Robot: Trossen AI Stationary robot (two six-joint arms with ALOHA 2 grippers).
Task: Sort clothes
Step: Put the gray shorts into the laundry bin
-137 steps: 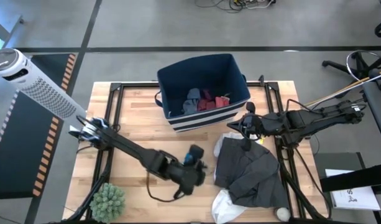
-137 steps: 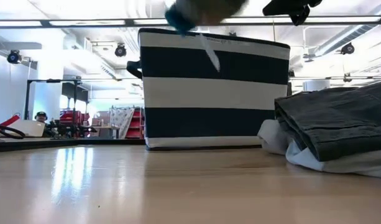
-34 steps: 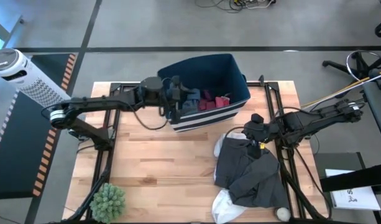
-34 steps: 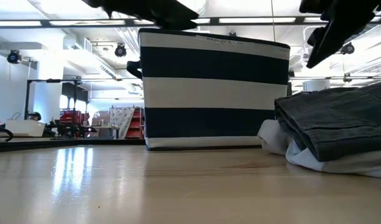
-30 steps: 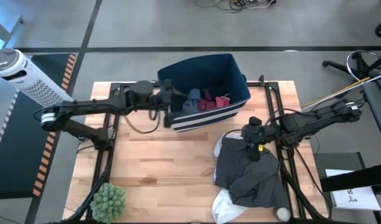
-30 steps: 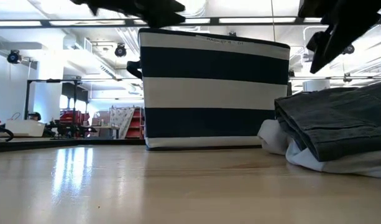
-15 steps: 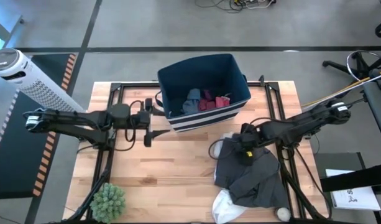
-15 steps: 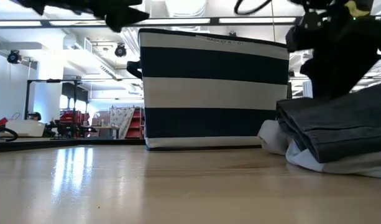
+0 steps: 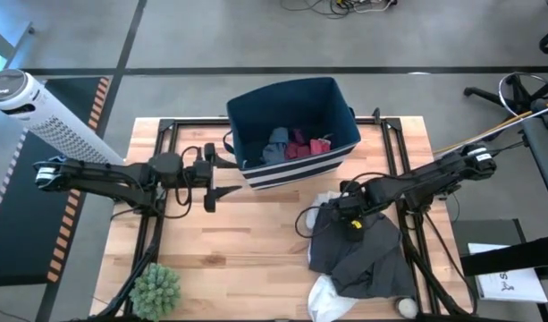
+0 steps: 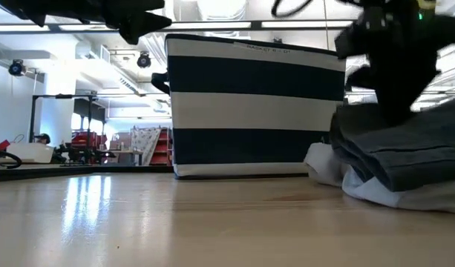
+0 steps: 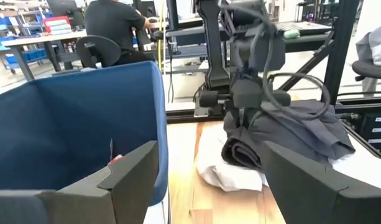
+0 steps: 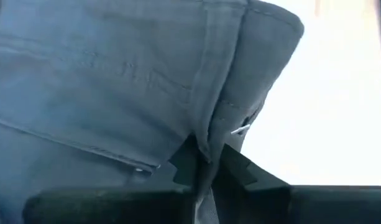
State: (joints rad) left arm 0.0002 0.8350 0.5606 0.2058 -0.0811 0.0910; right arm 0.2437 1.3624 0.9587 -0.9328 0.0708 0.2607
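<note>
A large dark grey garment (image 9: 367, 255) lies bunched on the table's right half, on top of a white garment (image 9: 320, 293) that shows at its near and far edges. Several small clothes (image 9: 293, 143), red, maroon and blue-grey, lie inside the navy striped bin (image 9: 296, 170) at the far middle. My right gripper (image 9: 333, 209) is down on the grey garment's far left part, shut on it. My left gripper (image 9: 212, 184) hovers open just left of the bin, holding nothing. My right gripper pinches a raised seamed fold of the dark grey garment (image 12: 206, 140) between its two fingers, near the garment's far left corner (image 9: 325, 215). It comes slanting down from the table's right side. The rest of the garment lies slack on the white one (image 10: 327, 165).
A small green plant (image 9: 155, 288) stands at the near left corner and a small ball (image 9: 405, 307) at the near right. Bare wood (image 9: 242, 241) lies between the arms. A white tower fan (image 9: 41, 112) stands off the table's left. A person (image 11: 115, 25) sits beyond the table.
My left gripper has moved from over the table's middle to just left of the bin, opening. My right gripper has gone down and toward the table's near edge onto the dark grey garment and shut on a fold, bunching the cloth's far left part.
</note>
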